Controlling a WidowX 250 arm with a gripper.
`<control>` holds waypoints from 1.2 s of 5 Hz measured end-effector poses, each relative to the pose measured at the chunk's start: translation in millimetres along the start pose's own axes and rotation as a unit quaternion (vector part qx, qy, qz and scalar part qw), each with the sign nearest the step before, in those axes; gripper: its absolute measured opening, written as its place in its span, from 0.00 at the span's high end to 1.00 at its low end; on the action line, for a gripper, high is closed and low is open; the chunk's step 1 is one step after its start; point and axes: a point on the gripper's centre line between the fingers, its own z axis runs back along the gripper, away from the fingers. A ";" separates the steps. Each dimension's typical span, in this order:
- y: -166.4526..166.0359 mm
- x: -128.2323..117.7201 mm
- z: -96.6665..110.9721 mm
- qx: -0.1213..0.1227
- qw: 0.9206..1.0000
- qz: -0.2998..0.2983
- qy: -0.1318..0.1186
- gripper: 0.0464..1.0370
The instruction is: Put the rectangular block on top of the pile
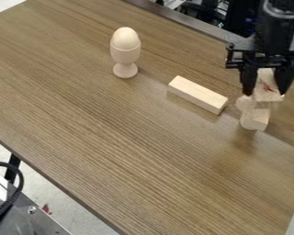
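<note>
Wooden egg (125,36) upright in cup (125,55), on tabletop (112,137).

You can read no words, numbers or signs here; the red mark (268,88) on the pale wooden block (269,97), right of the frame, is too small to make out.

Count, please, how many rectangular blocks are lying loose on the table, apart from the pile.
1. The rectangular block lies between the wooden egg cup and the pile. Another may be hidden behind the end effector.
</note>
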 end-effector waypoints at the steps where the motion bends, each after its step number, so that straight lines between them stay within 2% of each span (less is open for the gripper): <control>1: -0.5 0.3 -4.1 0.001 1.000 -0.004 -0.005 0.48; 3: -2.6 3.3 -17.2 0.005 1.000 -0.014 -0.013 0.48; 4: -11.4 10.0 -17.0 0.001 1.000 -0.016 -0.017 0.43; 5: -12.0 14.8 -11.4 0.016 1.000 -0.009 -0.025 0.11; 6: -10.6 15.7 -12.0 0.020 0.999 -0.006 -0.029 0.03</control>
